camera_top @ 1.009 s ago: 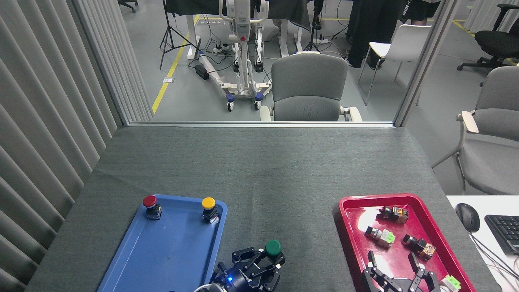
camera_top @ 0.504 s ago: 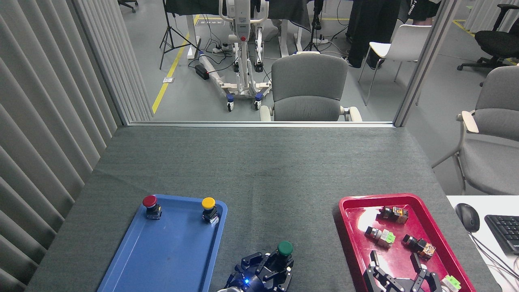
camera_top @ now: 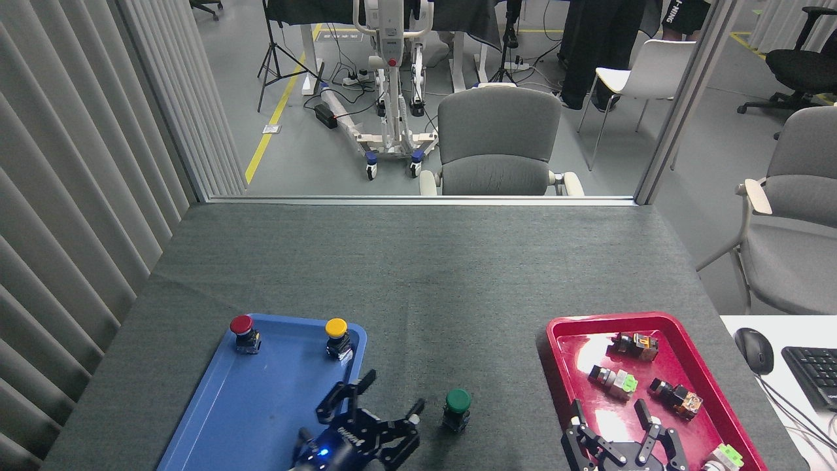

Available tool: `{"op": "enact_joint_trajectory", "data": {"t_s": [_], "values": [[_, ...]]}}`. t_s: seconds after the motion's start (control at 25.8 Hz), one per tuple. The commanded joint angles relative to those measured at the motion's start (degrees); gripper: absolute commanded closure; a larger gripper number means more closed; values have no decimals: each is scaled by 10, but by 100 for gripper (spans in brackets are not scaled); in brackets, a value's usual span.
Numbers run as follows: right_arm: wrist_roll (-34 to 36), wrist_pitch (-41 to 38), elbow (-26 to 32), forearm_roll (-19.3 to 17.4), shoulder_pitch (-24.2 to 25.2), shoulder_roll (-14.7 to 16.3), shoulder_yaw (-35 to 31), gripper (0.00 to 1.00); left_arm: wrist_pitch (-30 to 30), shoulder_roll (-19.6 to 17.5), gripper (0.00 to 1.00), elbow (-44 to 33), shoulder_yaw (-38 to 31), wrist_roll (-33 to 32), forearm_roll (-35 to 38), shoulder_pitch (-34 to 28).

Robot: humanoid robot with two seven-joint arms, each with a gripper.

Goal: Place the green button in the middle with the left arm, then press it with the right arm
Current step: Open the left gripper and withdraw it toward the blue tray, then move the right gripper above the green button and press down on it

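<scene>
- The green button (camera_top: 457,408) stands upright on the bare grey tabletop (camera_top: 418,275), in the gap between the blue tray (camera_top: 261,418) on the left and the red tray (camera_top: 654,319) on the right, near the front edge.
- The left gripper (camera_top: 387,400) sits just to the left of the button, apart from it, fingers spread wide and holding nothing. Part of it overlaps the right edge of the blue tray.
- On this showing the first half of the task, placing the button in the middle, looks done.
- The right gripper (camera_top: 608,418) hovers over the near end of the red tray, well to the right of the button. Its fingers are splayed open and empty.
- The press is not yet done; the cap stands untouched.
- What is left, as I judge it: the right gripper must cross leftward to above the green cap and push down on it.
- The red button (camera_top: 242,332) and the yellow button (camera_top: 337,337) stand at the far end of the blue tray, no part of the job.
- Small switch parts (camera_top: 621,383) lie in the red tray.
</scene>
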State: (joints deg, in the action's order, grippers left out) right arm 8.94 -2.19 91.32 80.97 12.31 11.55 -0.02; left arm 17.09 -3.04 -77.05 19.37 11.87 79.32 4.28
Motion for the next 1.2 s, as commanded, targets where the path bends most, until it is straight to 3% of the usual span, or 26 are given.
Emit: {"op": "enact_joint_trajectory", "data": {"t_s": [0.0, 0.12, 0.19, 0.23, 0.35, 0.43, 0.58, 0.7, 1.16], "values": [[-1, 2, -4, 25, -16, -3, 34, 0, -94, -21, 0, -158, -77, 60, 0, -125], [-1, 32, -23, 40, -38, -4, 93, 6, -206, -48, 0, -182, -77, 61, 3, -150], [-1, 61, -26, 41, -56, -8, 129, 14, -199, -94, 0, -187, -84, 44, -1, -154], [-1, 68, -26, 41, -63, -11, 143, 20, -198, -100, 0, -185, -87, 34, -2, -157], [-2, 69, -31, 48, -77, -16, 170, 45, -192, -72, 0, -163, -125, 23, -2, -160], [-2, 70, -52, 72, -91, -24, 194, 67, -162, -53, 0, -154, -134, 23, -1, -161], [-2, 74, -87, 110, -99, -45, 219, 87, -134, -46, 0, -140, -147, 23, -1, -161], [-2, 75, -103, 112, -107, -50, 231, 94, -133, -40, 0, -115, -148, 23, -1, -161], [-1, 93, -157, 112, -116, -57, 237, 92, -131, -31, 0, -111, -148, 23, -1, -160]]}}
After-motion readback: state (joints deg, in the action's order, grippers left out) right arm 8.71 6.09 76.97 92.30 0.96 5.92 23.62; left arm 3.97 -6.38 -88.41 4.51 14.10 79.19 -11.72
